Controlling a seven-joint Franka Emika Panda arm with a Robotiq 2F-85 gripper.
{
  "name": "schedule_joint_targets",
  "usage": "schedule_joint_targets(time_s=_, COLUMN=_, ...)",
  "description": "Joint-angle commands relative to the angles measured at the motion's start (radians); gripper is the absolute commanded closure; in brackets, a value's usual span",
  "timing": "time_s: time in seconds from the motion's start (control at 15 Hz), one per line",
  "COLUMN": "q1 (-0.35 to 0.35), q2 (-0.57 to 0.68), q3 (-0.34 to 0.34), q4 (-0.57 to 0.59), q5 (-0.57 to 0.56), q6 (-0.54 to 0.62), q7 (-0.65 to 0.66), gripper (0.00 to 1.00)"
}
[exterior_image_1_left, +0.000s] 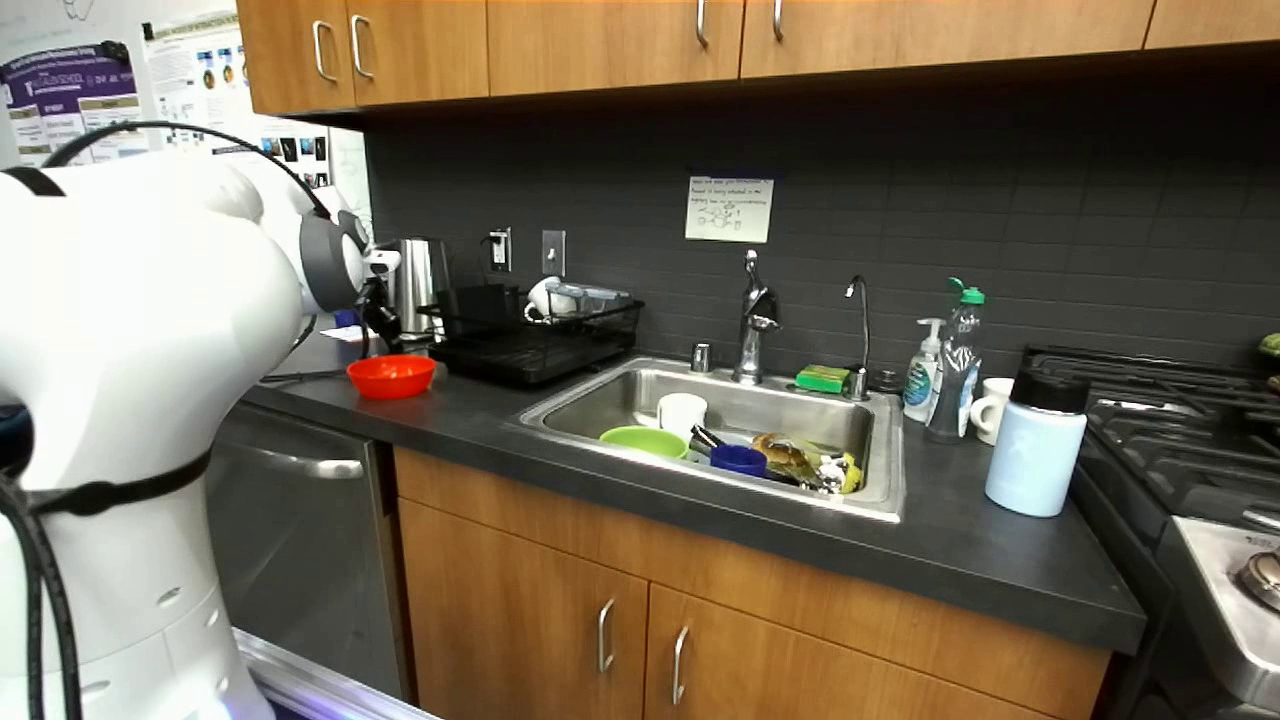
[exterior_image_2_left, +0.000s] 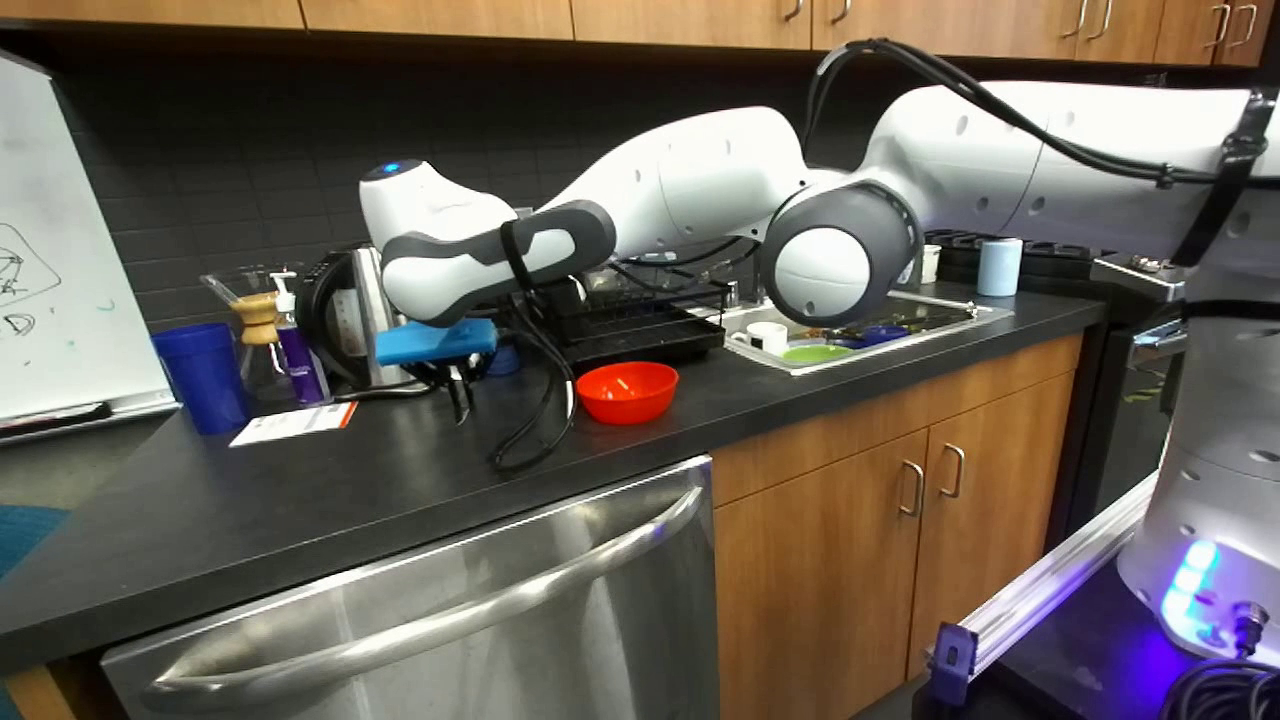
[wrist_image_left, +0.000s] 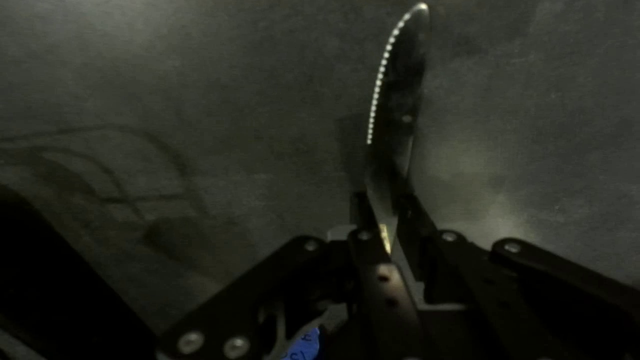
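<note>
My gripper (wrist_image_left: 384, 202) is shut on a knife (wrist_image_left: 400, 85) with a dark blade and a shiny serrated edge. The blade points away from the fingers toward the dark countertop, and its other end lies back between the jaws. In an exterior view the gripper (exterior_image_2_left: 458, 385) hangs over the counter with the knife pointing down; whether its tip touches the counter is unclear. A red bowl (exterior_image_2_left: 627, 393) stands on the counter beside the gripper. In the other camera's picture the gripper (exterior_image_1_left: 382, 322) is partly hidden, above and behind the red bowl (exterior_image_1_left: 391, 378).
A black dish rack (exterior_image_1_left: 490, 362) stands beside the sink (exterior_image_1_left: 886, 455), which holds a green bowl (exterior_image_1_left: 645, 439), a white mug (exterior_image_1_left: 681, 412) and a blue bowl (exterior_image_1_left: 738, 459). A blue cup (exterior_image_2_left: 205, 378), purple bottle (exterior_image_2_left: 300, 360), kettle (exterior_image_2_left: 374, 310), paper (exterior_image_2_left: 293, 424) and loose cable (exterior_image_2_left: 535, 440) are near the arm.
</note>
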Motion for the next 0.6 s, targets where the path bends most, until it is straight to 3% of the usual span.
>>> schedule_joint_targets(time_s=0.0, q1=0.004, q2=-0.020, q3=-0.012, q4=0.001, q5=0.001, q6=0.014, q7=0.014, gripper=0.96)
schedule_joint_targets(time_s=0.53, q1=0.032, q2=-0.052, q3=-0.031, q4=0.003, q5=-0.024, q6=0.013, q7=-0.010, gripper=0.96)
